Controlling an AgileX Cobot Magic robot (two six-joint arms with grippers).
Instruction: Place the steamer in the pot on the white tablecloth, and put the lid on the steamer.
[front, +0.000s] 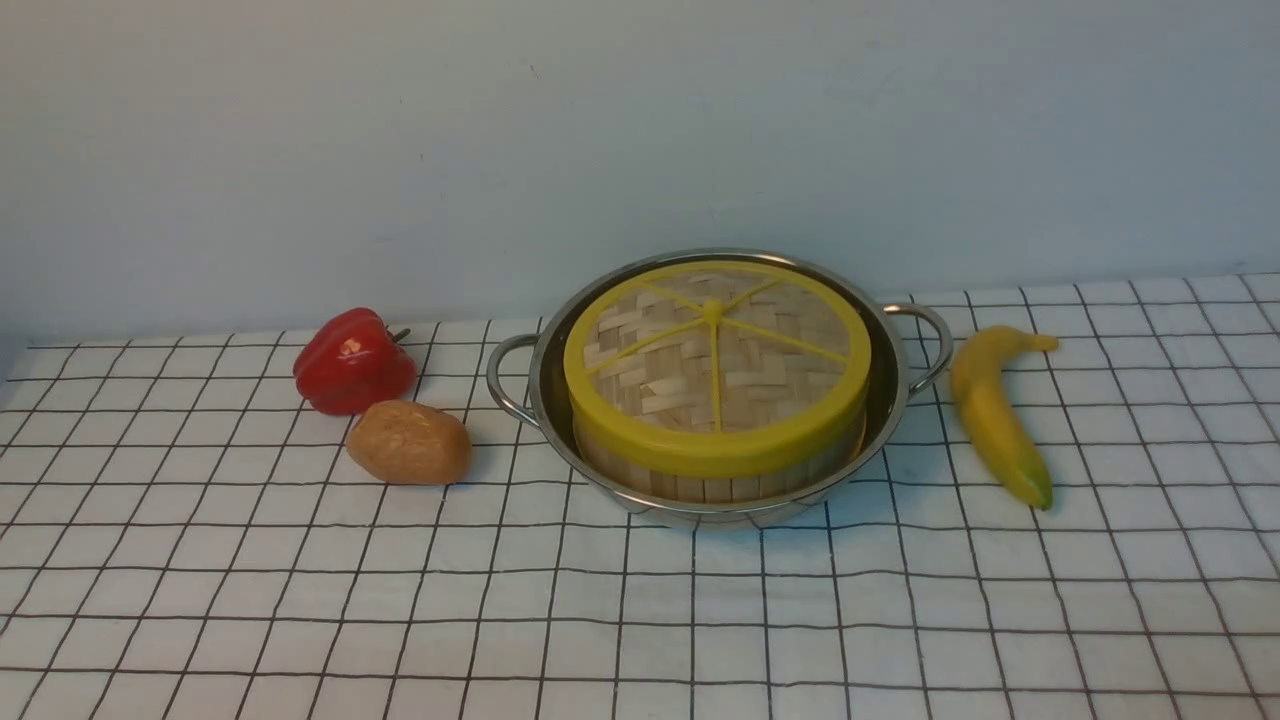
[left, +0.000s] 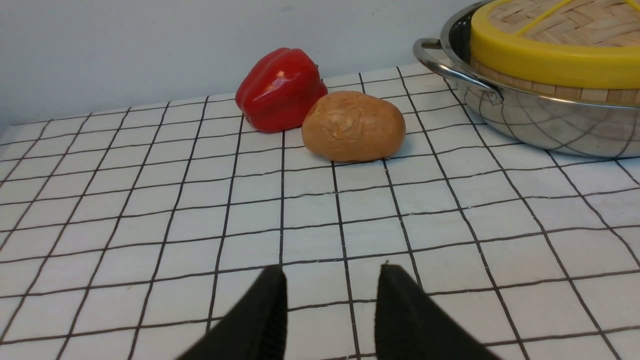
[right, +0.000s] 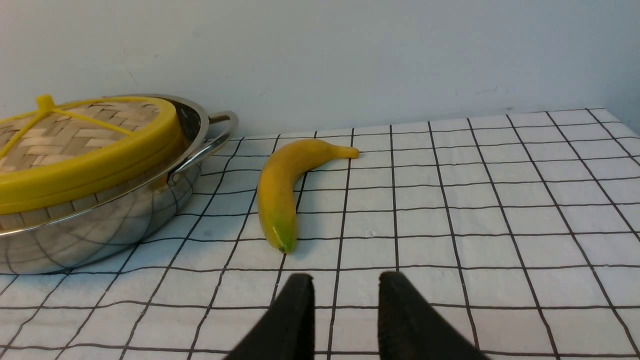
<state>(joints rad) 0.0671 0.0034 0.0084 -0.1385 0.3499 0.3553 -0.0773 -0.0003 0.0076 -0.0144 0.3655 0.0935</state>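
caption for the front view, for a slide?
Yellow-rimmed woven lid on bamboo steamer inside steel pot on gridded white tablecloth.

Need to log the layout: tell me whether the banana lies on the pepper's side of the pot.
No, the banana lies right of the pot, the pepper left.

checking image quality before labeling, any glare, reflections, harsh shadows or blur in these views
Front view: soft even light, faint shadows under the banana and potato, all sharp. Left wrist view: the pot wall mirrors the tablecloth grid, small highlight on the pepper. Right wrist view: same mirrored grid on the pot; the claw tips at the frame edge look slightly soft.
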